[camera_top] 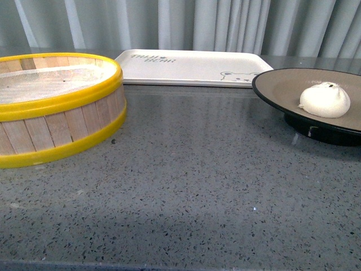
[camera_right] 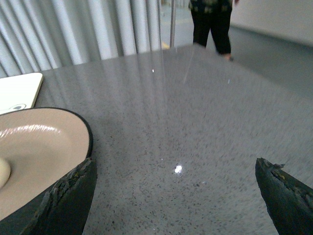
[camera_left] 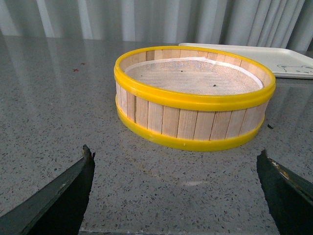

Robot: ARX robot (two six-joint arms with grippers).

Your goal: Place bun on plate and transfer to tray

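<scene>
The bun (camera_top: 325, 100) is seen resting on the plate (camera_top: 281, 84), at the bench's (camera_top: 197, 186) right side. Grey lettering on the tray (camera_top: 186, 70) behind cannot be read; a bear face is printed too. The jaws of the left gripper (camera_left: 174, 157) and right gripper (camera_right: 175, 164) are spread, empty.

A yellow-rimmed wooden steamer basket (camera_top: 62, 121) stands on the grey speckled table (camera_top: 214, 186) before pale curtains (camera_top: 225, 22).

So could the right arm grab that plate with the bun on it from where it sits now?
Probably yes. The right gripper is open, and the black rim of the plate lies right beside one of its fingers, with nothing between. The bun sits well inside the rim.
</scene>
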